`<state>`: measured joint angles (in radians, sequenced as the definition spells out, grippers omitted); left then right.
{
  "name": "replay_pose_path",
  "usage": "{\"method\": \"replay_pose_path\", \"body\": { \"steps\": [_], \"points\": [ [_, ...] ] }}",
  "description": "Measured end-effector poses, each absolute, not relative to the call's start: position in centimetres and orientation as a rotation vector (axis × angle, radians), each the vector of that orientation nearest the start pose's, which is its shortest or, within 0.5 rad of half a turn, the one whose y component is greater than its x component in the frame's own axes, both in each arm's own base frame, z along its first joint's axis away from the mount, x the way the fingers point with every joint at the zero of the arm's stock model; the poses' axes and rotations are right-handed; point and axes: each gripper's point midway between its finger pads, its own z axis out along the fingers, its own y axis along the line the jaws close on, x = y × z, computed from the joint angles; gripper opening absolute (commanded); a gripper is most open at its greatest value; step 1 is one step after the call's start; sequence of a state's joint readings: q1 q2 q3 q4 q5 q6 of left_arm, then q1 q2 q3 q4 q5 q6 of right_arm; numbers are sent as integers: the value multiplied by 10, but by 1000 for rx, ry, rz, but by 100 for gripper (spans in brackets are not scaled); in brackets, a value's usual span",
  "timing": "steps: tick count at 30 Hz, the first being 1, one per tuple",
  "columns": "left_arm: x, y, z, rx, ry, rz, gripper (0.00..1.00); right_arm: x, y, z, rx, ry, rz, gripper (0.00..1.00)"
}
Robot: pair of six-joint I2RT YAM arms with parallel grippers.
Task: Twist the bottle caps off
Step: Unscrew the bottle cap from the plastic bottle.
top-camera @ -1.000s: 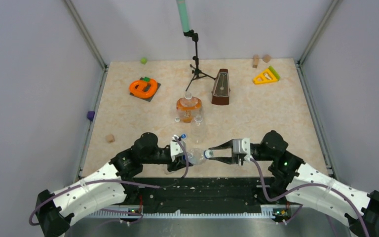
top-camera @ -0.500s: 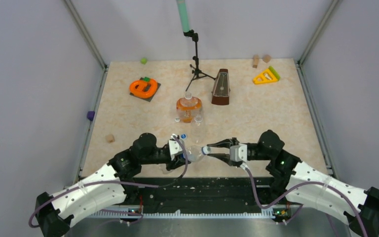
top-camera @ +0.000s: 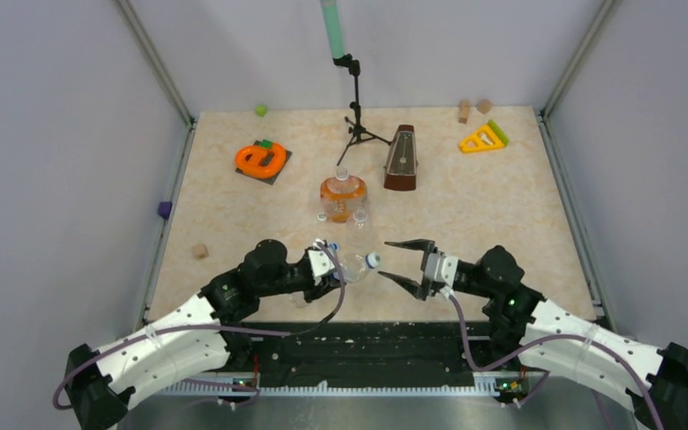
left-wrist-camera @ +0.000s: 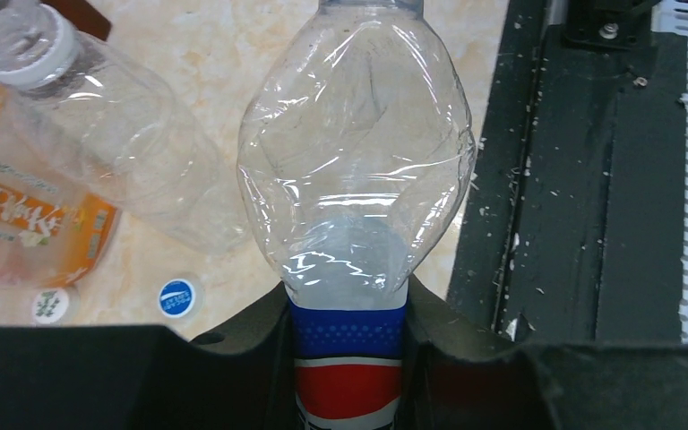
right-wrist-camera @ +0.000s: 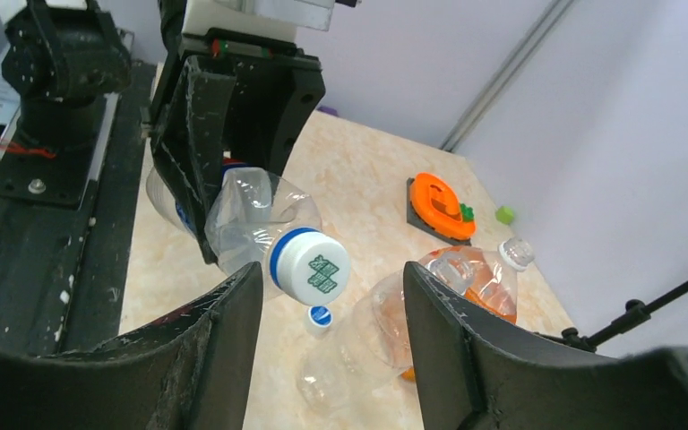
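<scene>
My left gripper (top-camera: 333,269) (left-wrist-camera: 348,333) is shut on the blue-labelled clear bottle (left-wrist-camera: 355,170) (right-wrist-camera: 246,219), held off the table with its neck pointing right. Its white cap (right-wrist-camera: 315,267) (top-camera: 372,261), with green print and a blue ring under it, sits on the neck. My right gripper (top-camera: 384,259) (right-wrist-camera: 331,270) is open, its fingers either side of that cap and apart from it. A loose blue cap (left-wrist-camera: 177,297) (right-wrist-camera: 320,315) and a white cap (left-wrist-camera: 51,305) lie on the table. The plain clear bottle (left-wrist-camera: 116,143) (right-wrist-camera: 367,345) and the orange bottle (top-camera: 342,195) (right-wrist-camera: 479,279) stand behind.
A brown metronome (top-camera: 400,159) and a black tripod stand (top-camera: 356,116) are at the back. An orange shape (top-camera: 261,159) lies back left, a yellow triangle (top-camera: 482,138) back right. Small blocks (top-camera: 200,251) (top-camera: 463,110) are scattered. The black base rail (top-camera: 367,340) runs along the near edge.
My right gripper has opened and let go of the white cap. The left gripper still holds the bottle, which has shifted slightly.
</scene>
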<state>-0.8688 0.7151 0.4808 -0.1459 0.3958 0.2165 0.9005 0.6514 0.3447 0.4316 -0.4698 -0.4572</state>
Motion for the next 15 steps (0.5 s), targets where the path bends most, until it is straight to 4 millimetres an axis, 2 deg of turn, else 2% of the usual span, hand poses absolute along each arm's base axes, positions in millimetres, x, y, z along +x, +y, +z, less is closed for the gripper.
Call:
{"method": "replay_pose_path", "body": {
  "steps": [4, 9, 11, 15],
  "points": [
    [149, -245, 169, 1193, 1559, -729, 0, 138, 271, 254, -1140, 892, 725, 60],
    [163, -232, 181, 1081, 1511, -631, 0, 130, 266, 239, -1033, 956, 848, 61],
    [168, -226, 183, 1041, 1495, -589, 0, 128, 264, 235, -958, 1001, 925, 61],
    [176, -218, 184, 983, 1482, -521, 0, 138, 260, 249, -710, 1121, 1072, 55]
  ]
}}
